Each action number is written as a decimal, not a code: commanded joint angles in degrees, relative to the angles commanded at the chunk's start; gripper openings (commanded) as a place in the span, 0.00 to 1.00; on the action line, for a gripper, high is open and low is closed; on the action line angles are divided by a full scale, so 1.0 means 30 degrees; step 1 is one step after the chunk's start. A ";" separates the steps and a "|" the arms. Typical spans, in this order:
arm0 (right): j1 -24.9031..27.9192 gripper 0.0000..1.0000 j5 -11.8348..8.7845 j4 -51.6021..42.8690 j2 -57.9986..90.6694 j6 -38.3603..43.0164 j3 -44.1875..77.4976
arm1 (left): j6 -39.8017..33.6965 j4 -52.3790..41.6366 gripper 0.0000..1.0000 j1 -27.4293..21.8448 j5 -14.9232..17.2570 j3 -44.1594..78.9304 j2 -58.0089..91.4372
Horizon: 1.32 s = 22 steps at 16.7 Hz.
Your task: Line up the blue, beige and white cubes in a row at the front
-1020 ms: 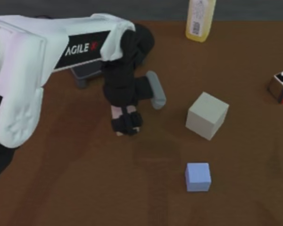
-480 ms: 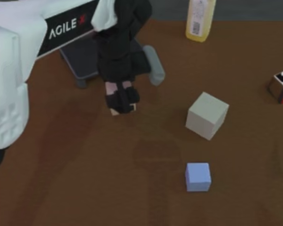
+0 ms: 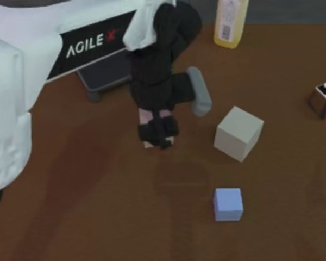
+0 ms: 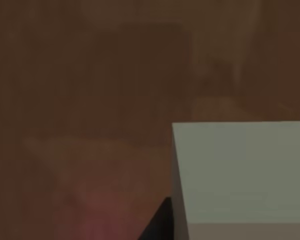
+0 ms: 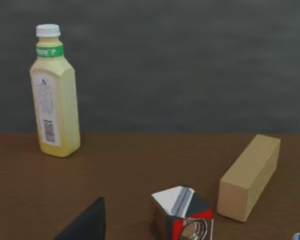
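Note:
The beige cube hangs above the table's middle. My left gripper is shut on it, so only slivers of it peek out below the fingers. In the left wrist view its pale face fills the corner beside one dark finger. To the right of that gripper, the large white cube rests on the table. The small blue cube lies in front of the white one, near the front edge. My right arm is outside the top view. Its wrist view shows one dark finger standing wide to the side.
A yellow bottle stands at the back edge. A brown-and-red box with a white top sits at the far right. A dark grey flat object lies partly under my left arm. The right wrist view shows a tan oblong block.
My left gripper, still shut on the beige cube, first drew back and then swung right and forward, ending closer to the white cube. The white and blue cubes have not moved.

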 joint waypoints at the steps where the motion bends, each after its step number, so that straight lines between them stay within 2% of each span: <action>1: 0.0000 1.00 0.0000 0.0000 0.0000 0.0000 0.0000 | -0.0215 0.0187 0.00 -0.0777 -0.0009 -0.0885 -0.0619; 5: 0.0000 1.00 0.0000 0.0000 0.0000 0.0000 0.0000 | -0.1103 0.0933 0.00 -0.3922 -0.0049 -0.4316 -0.3075; 7: 0.0000 1.00 0.0000 0.0000 0.0000 0.0000 0.0000 | -0.1352 0.1171 0.00 -0.4670 -0.0070 -0.5055 -0.3774; 13: 0.0000 1.00 0.0000 0.0000 0.0000 0.0000 0.0000 | -0.1325 0.1472 0.00 -0.4692 -0.0056 -0.5333 -0.3672; 19: 0.0000 1.00 0.0000 0.0000 0.0000 0.0000 0.0000 | -0.1399 0.5376 0.00 -0.4789 -0.0052 -0.7740 -0.2344; 22: 0.0000 1.00 0.0000 0.0000 0.0000 0.0000 0.0000 | -0.1414 0.5812 0.00 -0.4803 -0.0060 -0.8036 -0.2144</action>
